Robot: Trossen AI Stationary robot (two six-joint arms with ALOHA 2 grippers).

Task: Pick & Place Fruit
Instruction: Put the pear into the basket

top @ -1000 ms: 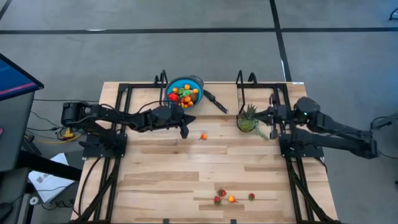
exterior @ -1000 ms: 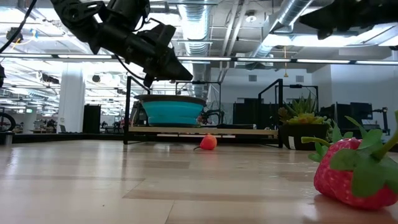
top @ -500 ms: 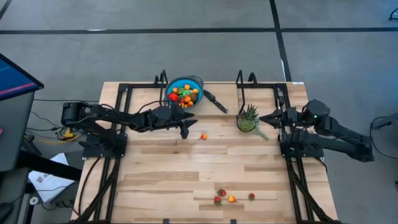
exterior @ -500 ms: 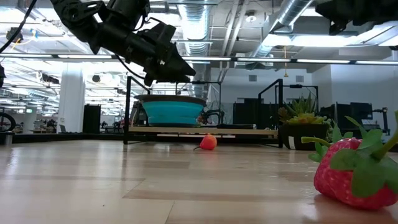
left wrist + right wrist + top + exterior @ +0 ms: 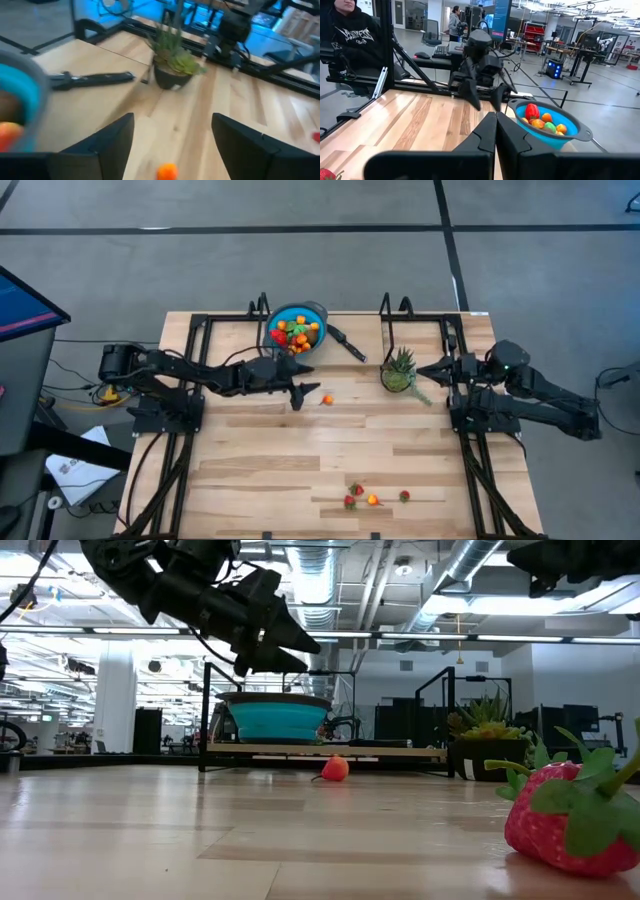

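Note:
My left gripper hangs open above the table, just on the near side of the blue bowl, which holds several toy fruits. In the left wrist view a small orange fruit lies on the wood ahead of it, between the two spread fingers and untouched; it also shows from above and in the low view. Strawberries and an orange piece lie near the front edge, and one strawberry sits close to the low camera. My right gripper is shut and holds nothing, at the right beside the plant.
A spiky green plant in a dark pot stands at the back right. The black knife beside the bowl points toward it. Black frame rails run along both table sides. The middle of the wooden table is bare. A person sits beyond the table.
My left gripper has opened partway while staying above the table beside the bowl. My right arm has drawn back a little toward the table's right edge, away from the plant, still shut. The fruits on the table have not moved.

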